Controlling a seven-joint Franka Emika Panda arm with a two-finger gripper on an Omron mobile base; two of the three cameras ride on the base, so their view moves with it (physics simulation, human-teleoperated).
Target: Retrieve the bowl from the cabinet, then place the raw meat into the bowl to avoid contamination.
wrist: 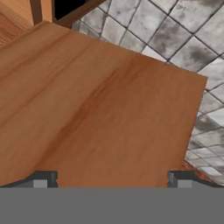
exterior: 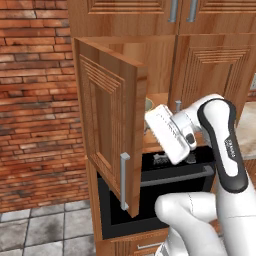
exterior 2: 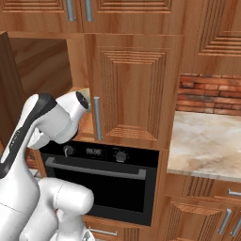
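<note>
Domestic kitchen, rendered, marked by reddish-brown wooden cabinets (exterior 2: pixel 134 89) with bar handles (exterior 2: pixel 97 118), black built-in oven (exterior 2: pixel 101 181) set beneath, pale stone counter (exterior 2: pixel 204 143), red brick wall (exterior: pixel 35 100), grey tiled floor (exterior: pixel 42 232).

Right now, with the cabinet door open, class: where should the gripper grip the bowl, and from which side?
Probably the near rim of the bowl, one finger inside, one outside, reaching through the open front of the cabinet beside the door. It sits on the shelf, mostly hidden, rim exposed.
</note>
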